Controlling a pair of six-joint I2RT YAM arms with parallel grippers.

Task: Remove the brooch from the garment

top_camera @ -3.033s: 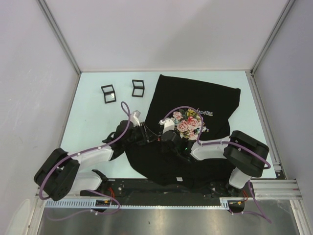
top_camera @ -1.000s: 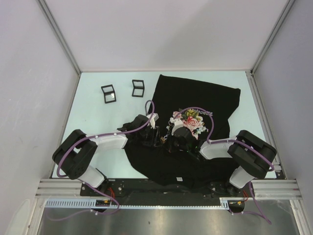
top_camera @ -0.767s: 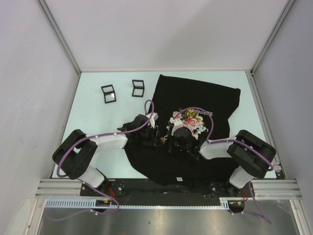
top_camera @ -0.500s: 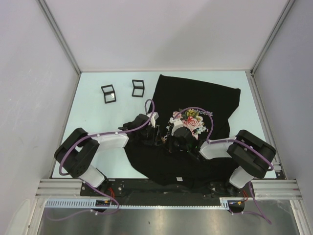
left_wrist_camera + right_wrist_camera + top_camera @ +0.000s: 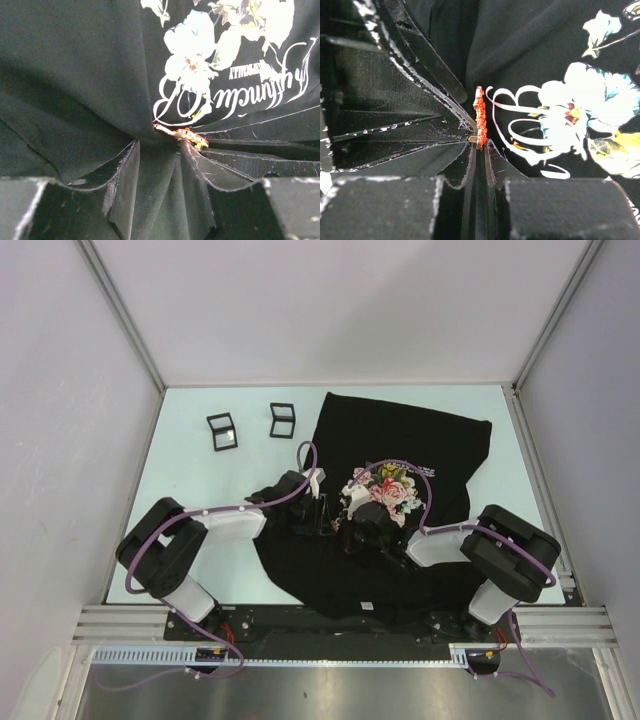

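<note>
Black garment [image 5: 400, 430] printed with pink and white roses and white cursive lettering. Red-orange brooch [image 5: 480, 115] with a gold-coloured end. Pale mint table [image 5: 190, 490]. 2 small black frames [image 5: 222, 432]. White and black arms [image 5: 225, 525] with purple cables [image 5: 300, 485]. Black left gripper [image 5: 159, 150] and right gripper [image 5: 479, 147], edges scuffed white.

From here the garment [image 5: 75, 75] reads as matt black cloth, finely woven, its print flat and chalky. The brooch [image 5: 480, 115] glints, red enamel on gilt metal by the look of it. The right claw [image 5: 479, 145] is scuffed matt black plastic, worn pale at the edges.
</note>
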